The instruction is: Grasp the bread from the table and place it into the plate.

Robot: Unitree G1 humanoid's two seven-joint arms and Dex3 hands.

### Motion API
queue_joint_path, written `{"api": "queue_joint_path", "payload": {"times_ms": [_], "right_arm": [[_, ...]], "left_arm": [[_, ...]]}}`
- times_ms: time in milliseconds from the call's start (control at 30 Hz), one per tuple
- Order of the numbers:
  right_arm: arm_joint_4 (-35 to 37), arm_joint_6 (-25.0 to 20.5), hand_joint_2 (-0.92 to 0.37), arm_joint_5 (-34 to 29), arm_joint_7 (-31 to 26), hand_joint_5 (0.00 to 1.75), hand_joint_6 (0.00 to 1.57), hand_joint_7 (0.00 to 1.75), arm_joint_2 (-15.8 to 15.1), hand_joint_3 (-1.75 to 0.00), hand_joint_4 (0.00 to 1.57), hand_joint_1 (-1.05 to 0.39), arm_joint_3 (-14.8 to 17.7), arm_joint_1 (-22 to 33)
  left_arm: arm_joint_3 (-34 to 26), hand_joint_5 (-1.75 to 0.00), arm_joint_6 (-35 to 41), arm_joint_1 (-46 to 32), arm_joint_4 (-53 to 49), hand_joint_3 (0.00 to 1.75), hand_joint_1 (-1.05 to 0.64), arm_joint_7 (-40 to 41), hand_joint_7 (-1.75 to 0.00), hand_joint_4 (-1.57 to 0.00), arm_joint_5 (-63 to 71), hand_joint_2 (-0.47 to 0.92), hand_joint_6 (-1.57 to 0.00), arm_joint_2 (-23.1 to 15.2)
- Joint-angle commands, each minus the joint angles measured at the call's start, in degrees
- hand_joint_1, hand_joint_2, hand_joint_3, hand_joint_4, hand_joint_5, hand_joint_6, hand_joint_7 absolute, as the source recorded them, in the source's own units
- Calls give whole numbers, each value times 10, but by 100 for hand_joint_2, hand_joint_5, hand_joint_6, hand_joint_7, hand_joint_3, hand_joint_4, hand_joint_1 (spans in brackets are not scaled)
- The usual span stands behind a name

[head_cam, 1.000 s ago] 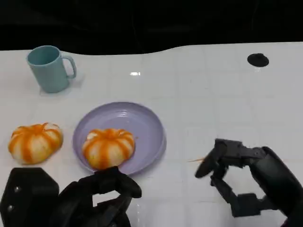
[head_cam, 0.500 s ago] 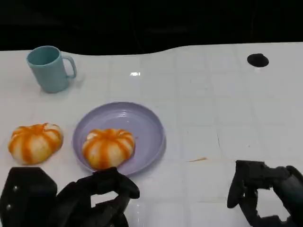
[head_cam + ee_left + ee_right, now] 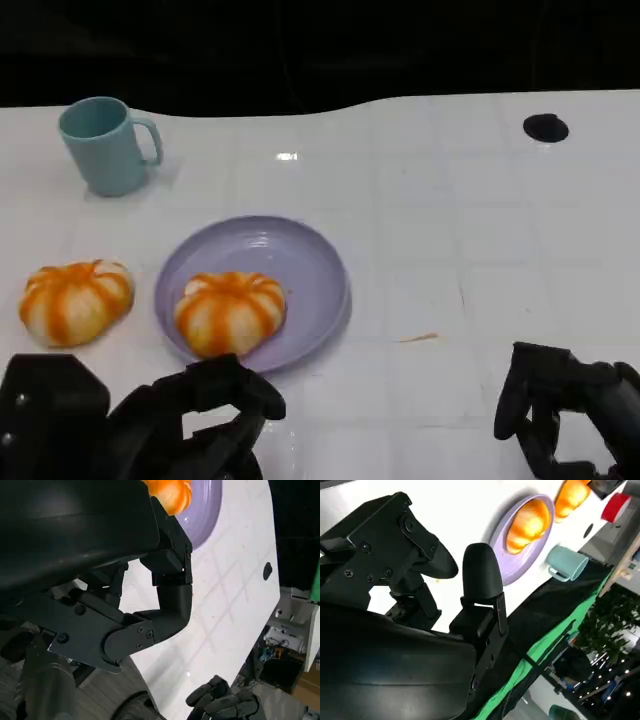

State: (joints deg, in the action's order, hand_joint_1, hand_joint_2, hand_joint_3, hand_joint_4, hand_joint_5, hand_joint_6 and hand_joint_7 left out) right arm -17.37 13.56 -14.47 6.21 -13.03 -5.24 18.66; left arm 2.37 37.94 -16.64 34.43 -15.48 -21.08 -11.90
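Head view: one bread (image 3: 230, 312) lies in the plate (image 3: 310, 262); a second bread (image 3: 75, 301) sits near the surface's left edge. The left hand (image 3: 190, 420) and right hand (image 3: 560, 405) hold nothing, fingers loosely curled. Reach left, approaching that loaf from above.

Left wrist view: fingertips together, empty.

Right wrist view: fingers (image 3: 480, 575) apart, empty.

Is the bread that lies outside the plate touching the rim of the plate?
Apart. In the head view a strip of white table shows between the bread on the table and the rim of the purple plate.
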Motion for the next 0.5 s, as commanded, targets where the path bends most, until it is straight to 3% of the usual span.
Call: {"api": "queue_joint_path", "payload": {"times_ms": [33,500], "right_arm": [[10,6,-37,-17,-16,175,74,166,-3,-141,96,-5,7,0],[12,-3,-37,-34,-20,175,74,168,0,-138,97,-7,0,-3]], "left_arm": [[-8,-175,-10,-5,-2,79,-33,-9,-148,-68,-6,80,-59,-8],[-10,-175,-27,-7,-13,78,-32,-15,-145,-67,-4,81,-60,-12]]}}
